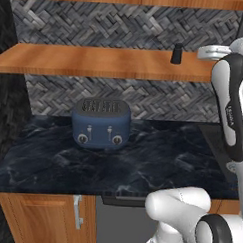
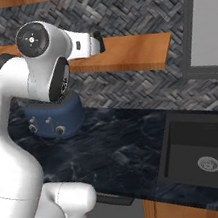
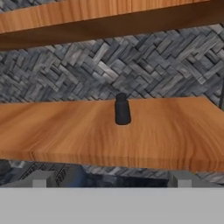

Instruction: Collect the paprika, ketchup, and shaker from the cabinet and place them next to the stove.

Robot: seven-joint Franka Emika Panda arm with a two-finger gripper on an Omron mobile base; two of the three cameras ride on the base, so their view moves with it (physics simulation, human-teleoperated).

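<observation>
My two-finger gripper (image 3: pixel 112 177) stands fully open and holds nothing; its two grey fingertips (image 3: pixel 40 178) show wide apart at the bottom of the hand view, level with the front edge of the shelf.

The small dark grey-black cylindrical shaker (image 3: pixel 122 109) stands upright on the lower orange-brown wooden board of the open cabinet (image 3: pixel 65 131), towards the back, near the grey herringbone tile wall (image 3: pixel 87 74). It lies ahead of the gripper, roughly between the fingertips' lines, well apart from them. From the left base view the shaker (image 1: pixel 176 54) sits near the right end of the board, just beside my white arm (image 1: pixel 234 103).

Below the shelf, a blue four-slot toaster (image 1: pixel 101 123) with two round knobs rests on the dark marbled countertop (image 1: pixel 156 165). A black recessed sink (image 2: pixel 206 157) lies to the right.
</observation>
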